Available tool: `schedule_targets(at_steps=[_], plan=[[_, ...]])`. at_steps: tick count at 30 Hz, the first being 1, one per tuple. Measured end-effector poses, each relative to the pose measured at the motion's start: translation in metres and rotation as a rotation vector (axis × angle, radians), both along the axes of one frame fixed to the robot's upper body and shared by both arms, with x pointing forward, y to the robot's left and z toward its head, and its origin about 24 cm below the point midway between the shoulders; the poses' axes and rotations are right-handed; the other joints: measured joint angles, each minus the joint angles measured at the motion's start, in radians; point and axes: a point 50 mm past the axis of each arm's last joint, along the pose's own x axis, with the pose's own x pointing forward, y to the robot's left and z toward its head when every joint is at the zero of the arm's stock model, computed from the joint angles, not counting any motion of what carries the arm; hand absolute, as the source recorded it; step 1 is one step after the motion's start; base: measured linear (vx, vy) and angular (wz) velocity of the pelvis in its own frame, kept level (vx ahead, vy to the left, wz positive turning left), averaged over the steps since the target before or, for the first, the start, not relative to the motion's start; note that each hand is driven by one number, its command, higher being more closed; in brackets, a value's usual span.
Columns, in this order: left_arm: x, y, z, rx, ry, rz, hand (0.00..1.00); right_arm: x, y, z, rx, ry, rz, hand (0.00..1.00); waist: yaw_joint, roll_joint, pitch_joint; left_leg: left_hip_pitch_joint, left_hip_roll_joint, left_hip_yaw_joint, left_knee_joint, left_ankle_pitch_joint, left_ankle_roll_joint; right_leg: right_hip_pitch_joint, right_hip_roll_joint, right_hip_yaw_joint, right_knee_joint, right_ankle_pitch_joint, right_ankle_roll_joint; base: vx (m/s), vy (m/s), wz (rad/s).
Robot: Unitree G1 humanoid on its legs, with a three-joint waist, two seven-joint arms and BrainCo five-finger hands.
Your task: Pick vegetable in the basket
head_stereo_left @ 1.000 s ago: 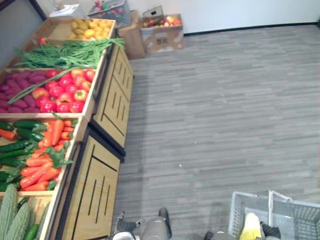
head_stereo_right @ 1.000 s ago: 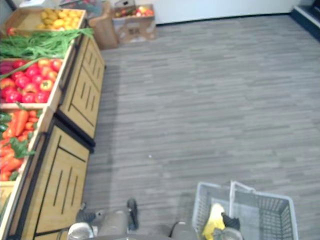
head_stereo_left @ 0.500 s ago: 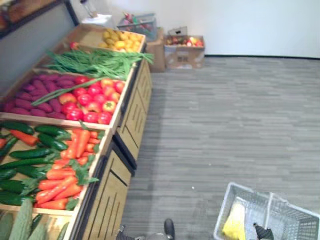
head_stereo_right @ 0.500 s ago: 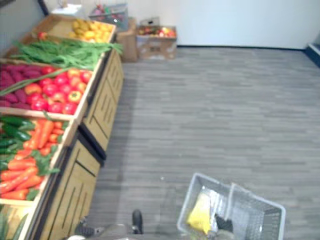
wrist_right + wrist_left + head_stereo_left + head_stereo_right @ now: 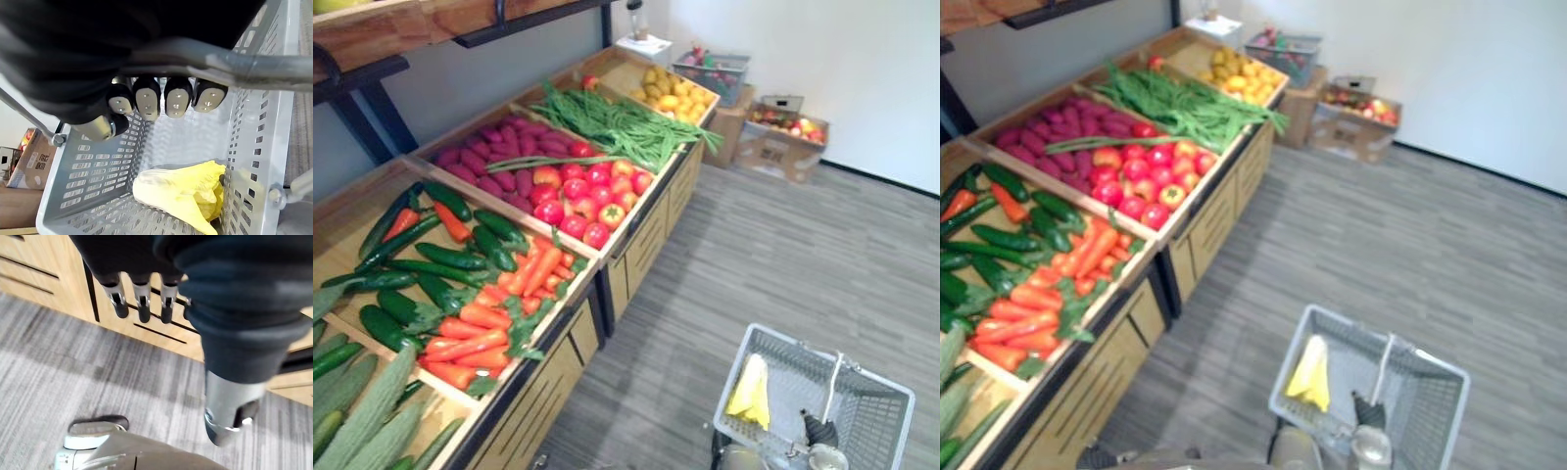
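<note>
The head camera has swung toward the produce over the last second. The whole picture has shifted, so that is the robot looking round and not the goods moving. The wooden bench (image 5: 644,240) now fills the left side of both eye views. Its bins hold cucumbers (image 5: 450,259), carrots (image 5: 475,333), red tomatoes (image 5: 582,196), purple sweet potatoes (image 5: 499,162) and green beans (image 5: 617,122). A moment ago most of the view was bare floor. For the task this looks like lining up on the bins to choose the next vegetable. Nothing on the bench is being reached for yet.

The grey plastic basket (image 5: 876,416) stays low on the robot's right, over the floor and clear of the bench. One yellow leafy vegetable (image 5: 186,193) already lies inside, against one mesh wall.

The right hand (image 5: 161,100) is closed on the basket's handle (image 5: 254,63). Its fingers curl under the bar with the pale tips pointing down into the basket, and the thumb is tucked beside them. It carries the basket and touches nothing else.

The left hand (image 5: 142,298) hangs beside the bench's slatted front with its fingers straight and relaxed. It holds nothing and touches nothing, so it is free for the pick.
</note>
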Motion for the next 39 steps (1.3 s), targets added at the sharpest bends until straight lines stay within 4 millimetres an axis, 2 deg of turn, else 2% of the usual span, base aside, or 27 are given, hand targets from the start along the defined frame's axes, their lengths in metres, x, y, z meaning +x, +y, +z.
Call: schedule_targets(at_steps=[1, 2, 3, 4, 5, 7, 8, 9, 10, 11, 12, 13, 14, 16, 17, 20, 21, 25, 30, 32, 33, 34, 35, 36, 37, 39], plan=[[0.002, 0.002, 0.001, 0.006, -0.009, 0.006, 0.00, -0.006, 0.003, -0.003, 0.015, 0.015, -0.017, 1.00, 0.002, -0.015, -0.007, 0.002, 0.004, -0.032, 0.026, -0.033, -0.021, 0.026, -0.009, -0.012, -0.024, 0.046, 0.001, 0.53, -0.529, 0.92], [0.001, 0.002, 0.001, 0.004, -0.009, 0.006, 0.00, -0.008, 0.002, -0.003, 0.017, 0.020, -0.027, 1.00, 0.007, -0.017, -0.014, 0.004, 0.015, -0.048, 0.036, -0.043, -0.036, 0.036, -0.004, -0.029, -0.010, 0.100, -0.003, 0.57, -0.539, 1.01], [0.004, 0.000, 0.001, 0.001, -0.016, 0.004, 0.00, -0.007, -0.003, -0.002, 0.011, 0.017, -0.053, 1.00, 0.013, 0.012, -0.021, 0.002, 0.046, -0.060, 0.047, -0.041, -0.052, 0.027, 0.006, -0.089, 0.067, 0.097, -0.034, 0.48, -0.422, 1.15], [0.006, -0.004, 0.002, -0.005, -0.032, 0.005, 0.00, -0.007, -0.009, -0.001, 0.004, 0.018, -0.082, 1.00, 0.012, 0.025, -0.025, -0.019, 0.061, -0.060, 0.073, -0.011, -0.067, 0.032, 0.002, -0.140, 0.120, 0.043, -0.058, 0.44, -0.363, 1.17], [0.007, -0.005, 0.002, -0.008, -0.038, 0.009, 0.00, -0.008, -0.012, 0.000, -0.003, 0.022, -0.086, 1.00, 0.015, 0.027, -0.023, -0.024, 0.066, -0.060, 0.086, 0.010, -0.065, 0.035, -0.004, -0.163, 0.149, 0.026, -0.073, 0.40, -0.335, 1.36], [0.006, -0.007, 0.001, -0.019, -0.043, 0.047, 0.00, -0.018, -0.023, 0.000, -0.016, 0.042, -0.130, 1.00, 0.004, 0.027, -0.018, -0.055, 0.072, -0.047, 0.153, 0.119, -0.064, 0.070, -0.050, -0.250, 0.255, 0.002, -0.111, 0.36, -0.352, 1.71], [0.008, -0.010, 0.002, -0.027, -0.054, 0.055, 0.00, -0.022, -0.030, 0.001, -0.034, 0.041, -0.150, 1.00, -0.009, 0.031, -0.008, -0.067, 0.075, 0.001, 0.209, 0.176, -0.072, 0.035, -0.082, -0.283, 0.396, -0.028, -0.098, 0.18, -0.237, 1.73], [0.006, -0.010, 0.001, -0.024, -0.050, 0.057, 0.00, -0.024, -0.032, 0.002, -0.039, 0.041, -0.160, 1.00, -0.013, 0.033, -0.014, -0.078, 0.095, 0.026, 0.241, 0.177, -0.076, 0.059, -0.073, -0.280, 0.305, -0.048, -0.084, 0.11, -0.275, 1.75], [0.002, -0.005, 0.001, -0.011, -0.035, 0.057, 0.00, -0.029, -0.033, 0.001, -0.042, 0.051, -0.167, 1.00, -0.012, 0.025, -0.006, -0.102, 0.137, 0.130, 0.300, 0.156, -0.106, 0.142, -0.066, -0.310, 0.114, -0.007, -0.087, 0.02, -0.187, 1.65], [0.000, -0.010, -0.001, -0.029, -0.017, 0.049, 0.00, -0.033, -0.043, 0.002, -0.060, 0.064, -0.180, 1.00, -0.015, 0.054, -0.012, -0.119, 0.213, 0.275, 0.304, 0.156, -0.091, 0.177, -0.056, -0.400, 0.111, -0.008, -0.103, 0.06, -0.216, 1.41], [0.000, -0.010, -0.001, -0.029, -0.019, 0.045, 0.00, -0.034, -0.045, 0.003, -0.063, 0.067, -0.185, 1.00, -0.016, 0.054, -0.012, -0.119, 0.219, 0.305, 0.293, 0.161, -0.086, 0.186, -0.057, -0.412, 0.105, -0.008, -0.103, 0.12, -0.156, 1.26], [0.001, -0.010, -0.001, -0.031, -0.021, 0.043, 0.00, -0.036, -0.052, 0.004, -0.081, 0.077, -0.182, 1.00, -0.016, 0.052, -0.011, -0.121, 0.224, 0.397, 0.236, 0.180, -0.079, 0.209, -0.064, -0.458, 0.074, -0.008, -0.103, 0.13, -0.086, 0.97], [0.000, -0.011, -0.001, -0.034, -0.018, 0.044, 0.00, -0.037, -0.057, 0.005, -0.088, 0.084, -0.186, 1.00, -0.013, 0.054, -0.010, -0.121, 0.220, 0.447, 0.180, 0.200, -0.092, 0.223, -0.064, -0.486, 0.051, -0.008, -0.102, 0.12, -0.064, 1.13], [-0.001, -0.012, -0.002, -0.035, -0.008, 0.029, 0.00, -0.038, -0.062, 0.005, -0.081, 0.100, -0.216, 1.00, -0.013, 0.056, -0.011, -0.110, 0.165, 0.460, 0.006, 0.244, -0.105, 0.243, -0.063, -0.541, 0.017, -0.001, -0.091, 0.08, 0.027, 0.98], [-0.004, -0.014, -0.003, -0.041, 0.005, 0.028, 0.00, -0.038, -0.062, 0.004, -0.069, 0.107, -0.234, 1.00, -0.013, 0.056, -0.011, -0.087, 0.142, 0.478, -0.071, 0.262, -0.099, 0.256, -0.058, -0.565, 0.001, 0.005, -0.081, 0.07, 0.105, 0.88], [-0.006, -0.014, -0.004, -0.043, 0.014, 0.024, 0.00, -0.036, -0.050, -0.001, -0.022, 0.118, -0.244, 1.00, -0.009, 0.062, -0.011, -0.074, 0.114, 0.464, -0.152, 0.270, -0.088, 0.276, -0.055, -0.583, -0.056, 0.030, -0.046, 0.05, 0.137, 0.48], [-0.006, -0.013, -0.004, -0.039, 0.014, 0.024, 0.00, -0.033, -0.042, -0.004, -0.005, 0.117, -0.228, 1.00, -0.004, 0.054, -0.006, -0.083, 0.101, 0.465, -0.147, 0.274, -0.081, 0.283, -0.063, -0.587, -0.075, 0.042, -0.039, 0.00, 0.154, 0.35], [-0.007, -0.011, -0.003, -0.035, 0.013, 0.030, 0.00, -0.020, -0.022, -0.005, 0.023, 0.080, -0.176, 1.00, 0.004, 0.045, -0.001, -0.078, 0.083, 0.469, -0.129, 0.268, -0.071, 0.309, -0.081, -0.588, -0.084, 0.050, -0.028, -0.02, 0.115, 0.15], [-0.008, -0.011, -0.004, -0.034, 0.020, 0.023, 0.00, -0.019, -0.018, -0.004, 0.021, 0.067, -0.153, 1.00, 0.014, 0.038, -0.004, -0.045, 0.071, 0.491, -0.201, 0.268, -0.035, 0.295, -0.093, -0.586, -0.059, 0.019, -0.015, -0.07, 0.061, -0.02], [-0.010, -0.008, -0.003, -0.025, 0.027, 0.018, 0.00, -0.019, -0.023, -0.003, 0.009, 0.064, -0.155, 1.00, 0.011, 0.027, -0.006, -0.032, 0.038, 0.504, -0.218, 0.255, -0.017, 0.277, -0.141, -0.583, 0.003, -0.011, 0.011, 0.02, 0.104, 0.09], [-0.010, -0.006, -0.003, -0.021, 0.031, 0.006, 0.00, -0.022, -0.025, -0.003, 0.003, 0.073, -0.158, 1.00, 0.009, 0.018, -0.008, -0.019, 0.035, 0.537, -0.222, 0.244, -0.017, 0.273, -0.169, -0.582, 0.061, -0.006, 0.025, 0.05, 0.091, 0.07], [-0.010, -0.006, -0.003, -0.020, 0.032, 0.002, 0.00, -0.023, -0.027, -0.002, -0.002, 0.075, -0.158, 1.00, 0.011, 0.014, -0.007, -0.013, 0.029, 0.542, -0.229, 0.240, -0.015, 0.254, -0.189, -0.566, 0.122, -0.005, 0.024, 0.04, 0.101, -0.01], [-0.011, -0.005, -0.003, -0.019, 0.037, -0.002, 0.00, -0.017, -0.030, 0.000, -0.012, 0.057, -0.154, 1.00, 0.013, 0.013, -0.007, 0.000, 0.029, 0.543, -0.234, 0.234, -0.015, 0.185, -0.226, -0.505, 0.269, 0.024, -0.009, 0.04, 0.102, -0.05], [-0.010, -0.004, -0.003, -0.014, 0.039, -0.017, 0.00, -0.014, -0.031, 0.003, -0.020, 0.039, -0.153, 1.00, 0.012, 0.008, -0.009, 0.010, 0.035, 0.539, -0.236, 0.230, -0.012, 0.135, -0.237, -0.446, 0.367, 0.069, -0.030, 0.09, 0.136, 0.05], [-0.009, -0.002, -0.002, -0.009, 0.037, -0.025, 0.00, -0.013, -0.029, 0.002, -0.016, 0.035, -0.149, 1.00, 0.011, 0.010, -0.011, 0.033, 0.046, 0.520, -0.237, 0.229, -0.012, 0.079, -0.234, -0.368, 0.462, 0.119, -0.022, 0.16, 0.105, 0.27], [-0.009, 0.006, 0.000, 0.009, 0.037, -0.026, 0.00, -0.016, -0.018, -0.002, 0.016, 0.045, -0.151, 1.00, 0.007, -0.021, -0.016, 0.040, 0.065, 0.492, -0.226, 0.221, 0.000, 0.052, -0.210, -0.305, 0.488, 0.082, -0.033, 0.17, -0.005, 0.41]])
